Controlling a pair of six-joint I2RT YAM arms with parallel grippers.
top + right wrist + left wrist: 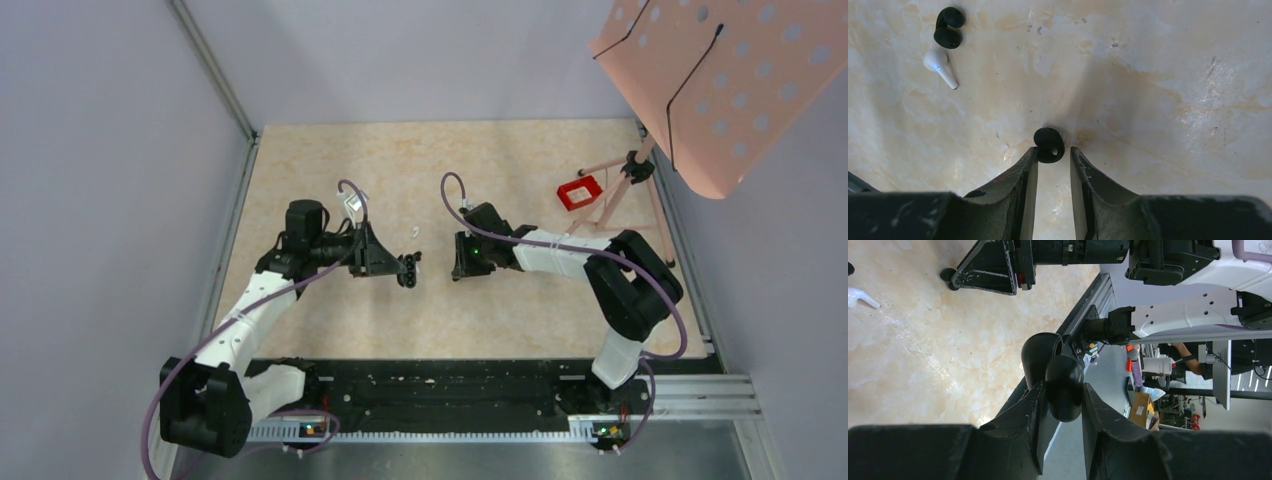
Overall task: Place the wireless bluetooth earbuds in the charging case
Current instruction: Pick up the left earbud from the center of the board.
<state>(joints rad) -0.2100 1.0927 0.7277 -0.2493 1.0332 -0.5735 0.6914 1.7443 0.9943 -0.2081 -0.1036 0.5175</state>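
My left gripper (pixel 1060 390) is shut on the black charging case (pixel 1040 355), held with its lid open above the table; both also show in the top view, the gripper (pixel 400 268) near the middle of the table. My right gripper (pixel 1053 150) is narrowly open and low over the table, with a black rounded earbud (pixel 1049 145) at its tips. The bud touches the left finger (pixel 1028 170) and stands apart from the right one. Another black bud (pixel 948 27) and a white stemmed bud (pixel 939 65) lie together farther away. A white bud (pixel 413 232) lies between the grippers.
A red box (pixel 580 192) sits at the back right by the tripod legs (pixel 620 195) of a pink perforated board (pixel 720 90). Grey walls close in the left and back. A black rail (pixel 450 385) runs along the near edge.
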